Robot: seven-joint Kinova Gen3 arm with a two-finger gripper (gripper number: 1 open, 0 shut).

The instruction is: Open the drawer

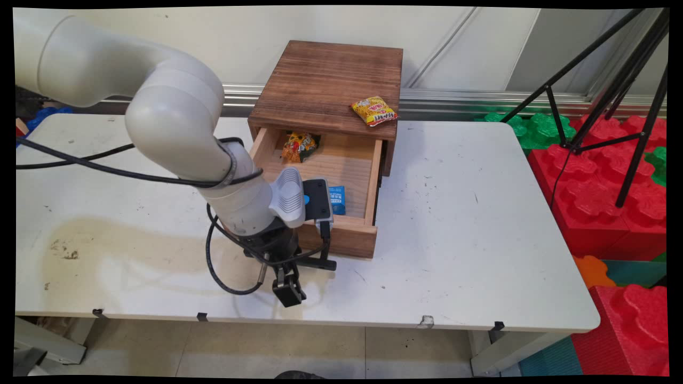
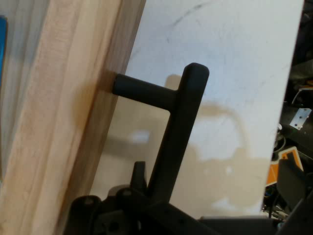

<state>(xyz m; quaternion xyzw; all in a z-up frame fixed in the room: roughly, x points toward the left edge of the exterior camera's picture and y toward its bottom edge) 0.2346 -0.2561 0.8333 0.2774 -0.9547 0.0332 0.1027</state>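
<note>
**Drawer open, hand at the handle**

The wooden box stands at the far middle of the bench, against the wall side. Its drawer is pulled out toward the near edge. Inside lie an orange snack bag at the back left and a blue packet near the front. A yellow snack bag rests on the box top, at its right front corner.

The black handle projects from the drawer front. The hand sits just in front of the drawer, beside the handle. Its fingers are open and do not grip the handle.

The bench is white, scuffed, with a brownish stain at left. Red and green foam blocks and a black tripod stand to the right.
</note>
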